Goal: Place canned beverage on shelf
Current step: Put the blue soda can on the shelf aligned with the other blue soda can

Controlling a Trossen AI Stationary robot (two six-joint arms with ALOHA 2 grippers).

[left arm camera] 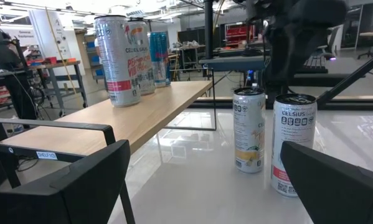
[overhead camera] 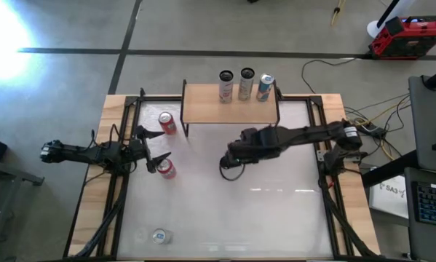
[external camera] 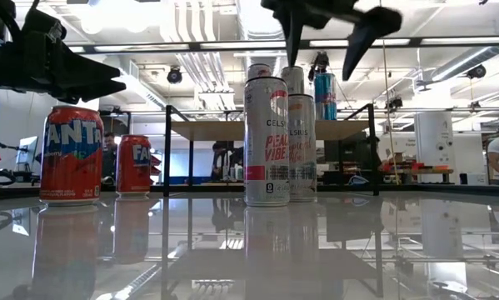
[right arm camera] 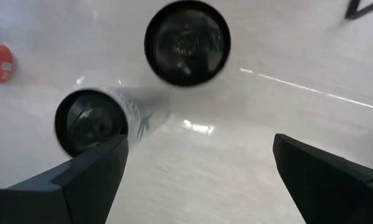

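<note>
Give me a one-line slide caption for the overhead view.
Three cans stand on the shelf; the open right gripper hovers mid-table, the open left gripper between two red cans.

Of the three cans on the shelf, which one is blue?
The can at the shelf's end nearest the right arm; the middle can and the other end can are mostly white.

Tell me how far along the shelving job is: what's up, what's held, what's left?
Done: three cans stand on the shelf. In hand: nothing; the right gripper hangs open above two Celsius cans on the table, and the left gripper is open by two Fanta cans. Left: those four, plus one more can near the table's front edge.
</note>
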